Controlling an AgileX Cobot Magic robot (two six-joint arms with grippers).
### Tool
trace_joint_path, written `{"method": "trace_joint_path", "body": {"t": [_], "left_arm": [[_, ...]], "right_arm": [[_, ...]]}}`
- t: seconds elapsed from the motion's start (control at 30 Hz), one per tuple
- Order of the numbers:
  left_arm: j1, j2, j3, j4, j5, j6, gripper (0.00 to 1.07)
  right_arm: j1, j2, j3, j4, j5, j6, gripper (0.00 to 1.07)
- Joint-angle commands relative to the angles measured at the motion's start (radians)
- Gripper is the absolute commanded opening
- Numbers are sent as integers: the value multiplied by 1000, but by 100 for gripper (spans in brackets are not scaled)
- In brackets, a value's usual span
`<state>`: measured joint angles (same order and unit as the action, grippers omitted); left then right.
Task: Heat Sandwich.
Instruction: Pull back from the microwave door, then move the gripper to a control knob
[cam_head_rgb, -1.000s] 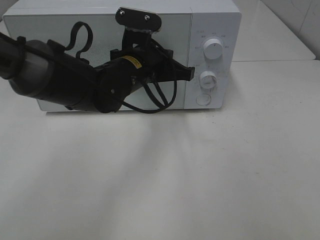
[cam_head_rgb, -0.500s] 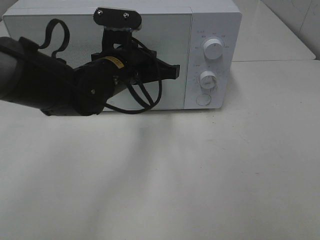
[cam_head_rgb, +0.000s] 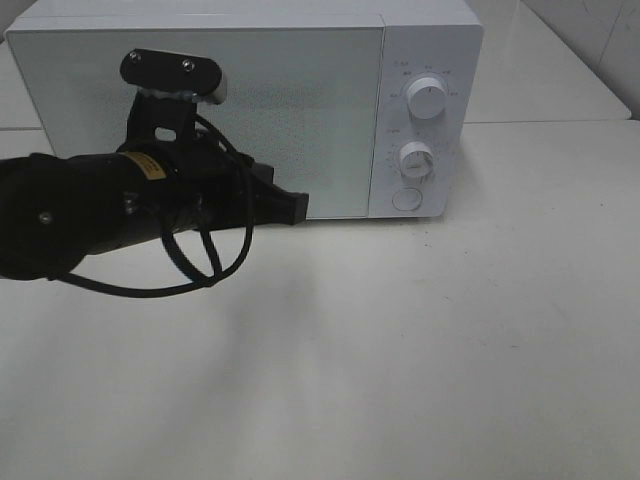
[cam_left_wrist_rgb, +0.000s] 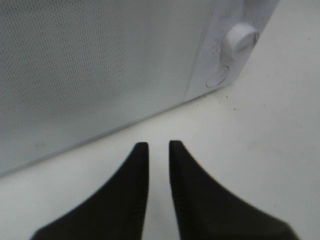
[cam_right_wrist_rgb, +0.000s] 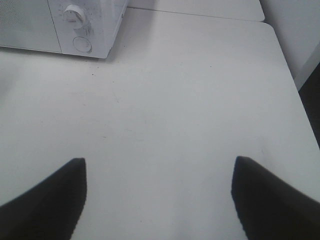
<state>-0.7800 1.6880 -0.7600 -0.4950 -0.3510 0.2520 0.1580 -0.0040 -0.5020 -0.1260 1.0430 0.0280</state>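
Item: sandwich, not visible in any view; the microwave (cam_head_rgb: 300, 100) in the upper half of the high frame has its door (cam_head_rgb: 330, 150) closed, so you cannot tell whether the sandwich is inside. Handling, as a judgement: expect it to be light, soft and easily crushed, with filling that can slide out. Take it with a gentle hold across the crust edges, or lift it by whatever carries it. Left gripper (cam_left_wrist_rgb: 158, 145): fingers drawn almost together with only a thin slit between, nothing held, hanging just in front of the lower edge of the door above the table (cam_head_rgb: 450, 350). Right gripper (cam_right_wrist_rgb: 160, 160): spread wide, nothing held, over bare table. High view: shows you most of the door, the upper knob (cam_head_rgb: 427, 99), lower knob (cam_head_rgb: 416, 158) and round button (cam_head_rgb: 406, 198), but hides the slit between the left fingers and leaves out the right gripper altogether. Left wrist view: gives you that slit and the door's bottom seam. Right wrist view: shows only the control corner, at its upper left.
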Motion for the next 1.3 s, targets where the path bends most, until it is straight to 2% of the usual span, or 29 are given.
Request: {"method": "trace_joint_path", "body": {"t": [0.03, 0.07, 0.1, 0.23, 0.33, 0.37, 0.4, 0.5, 0.6, 0.63, 0.67, 0.77, 0.8, 0.83, 0.9, 0.93, 0.97, 1.07, 1.1, 1.13, 1.17, 1.3], "left_arm": [[-2, -53, 10, -15, 163, -3, 72], [-2, -53, 10, -15, 163, -3, 72], [-2, -72, 10, -11, 249, -5, 105], [-2, -98, 10, 37, 328, -4, 100], [-2, -136, 10, 129, 426, -5, 100], [-2, -136, 10, 129, 426, -5, 100], [-2, -158, 10, 157, 468, -22, 100], [25, -211, 10, 163, 553, -61, 100], [61, -235, 10, 163, 610, -61, 100], [118, -263, 10, 169, 680, -60, 100], [118, -263, 10, 169, 680, -60, 100], [212, -304, 10, 183, 790, -60, 100], [294, -334, 10, 199, 868, -60, 100], [294, -334, 10, 199, 868, -60, 100], [379, -363, 10, 221, 938, -60, 100], [456, -393, 9, 255, 1009, -60, 100], [456, -393, 9, 255, 1009, -60, 100], [570, -444, 9, 295, 1091, -60, 100], [643, -484, 9, 300, 1135, -79, 100], [673, -506, 9, 301, 1153, -102, 100], [673, -506, 9, 301, 1153, -102, 100], [776, -607, 9, 322, 1244, -148, 100]], "right_arm": [[-7, -26, 1, 2, -10, -6, 76], [-7, -26, 1, 2, -10, -6, 76], [-7, -26, 1, 2, -10, -6, 76], [-7, -26, 1, 2, -10, -6, 76], [-7, -26, 1, 2, -10, -6, 76], [-7, -26, 1, 2, -10, -6, 76], [-7, -26, 1, 2, -10, -6, 76], [-7, -26, 1, 2, -10, -6, 76], [-7, -26, 1, 2, -10, -6, 76], [-7, -26, 1, 2, -10, -6, 76], [-7, -26, 1, 2, -10, -6, 76], [-7, -26, 1, 2, -10, -6, 76], [-7, -26, 1, 2, -10, -6, 76], [-7, -26, 1, 2, -10, -6, 76], [-7, -26, 1, 2, -10, -6, 76], [-7, -26, 1, 2, -10, -6, 76], [-7, -26, 1, 2, -10, -6, 76], [-7, -26, 1, 2, -10, -6, 76], [-7, -26, 1, 2, -10, -6, 76], [-7, -26, 1, 2, -10, -6, 76], [-7, -26, 1, 2, -10, -6, 76], [-7, -26, 1, 2, -10, -6, 76]]}}
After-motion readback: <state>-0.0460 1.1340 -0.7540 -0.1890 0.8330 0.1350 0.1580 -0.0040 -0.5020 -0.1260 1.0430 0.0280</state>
